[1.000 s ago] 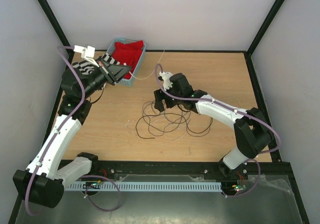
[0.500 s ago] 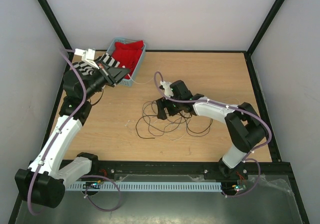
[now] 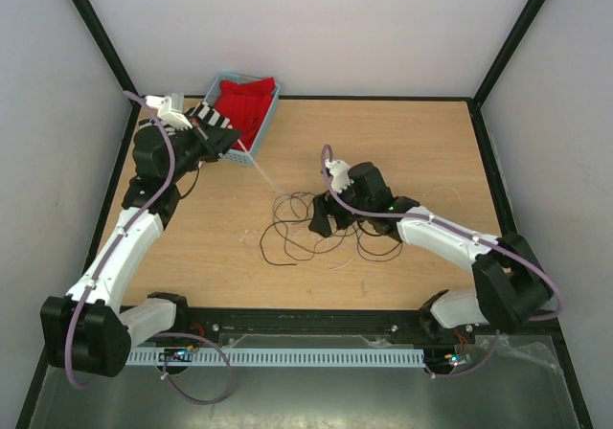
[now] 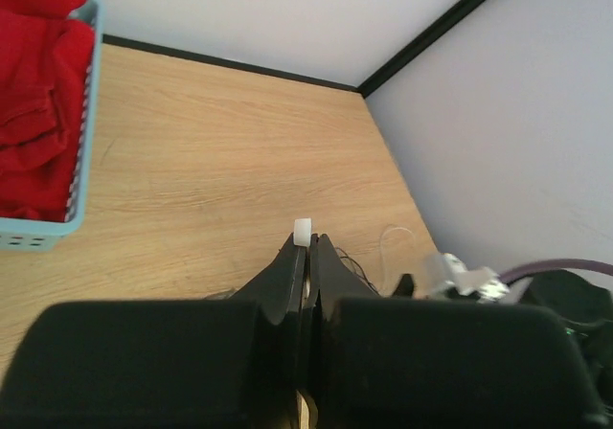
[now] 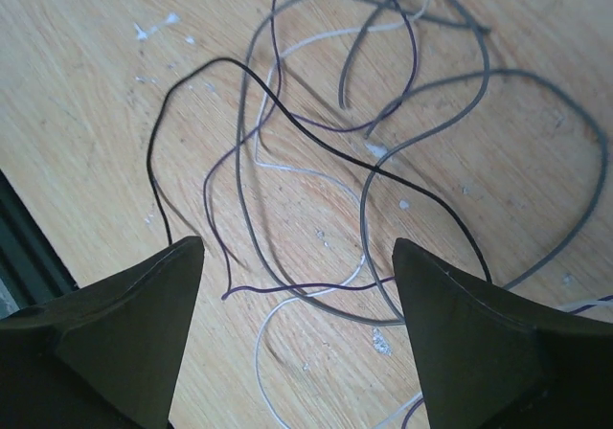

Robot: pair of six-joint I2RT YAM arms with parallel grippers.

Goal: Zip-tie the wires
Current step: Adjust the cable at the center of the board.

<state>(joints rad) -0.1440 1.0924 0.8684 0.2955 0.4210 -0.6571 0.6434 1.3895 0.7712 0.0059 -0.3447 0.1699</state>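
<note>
Zip tie (image 3: pixel 261 172) slants toward wires (image 3: pixel 316 235), pinched by left gripper (image 4: pixel 305 245); right gripper (image 5: pixel 297 254) spread wide above them

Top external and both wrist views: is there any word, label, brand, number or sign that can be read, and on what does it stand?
None: no view shows readable text.
The basket, the zip tie, the wires and the table carry no print.
The black-and-white stripes by the left gripper are a pattern, not letters.

In the left wrist view the left gripper (image 4: pixel 305 249) hides all but the zip tie (image 4: pixel 303 230)'s end.
</note>
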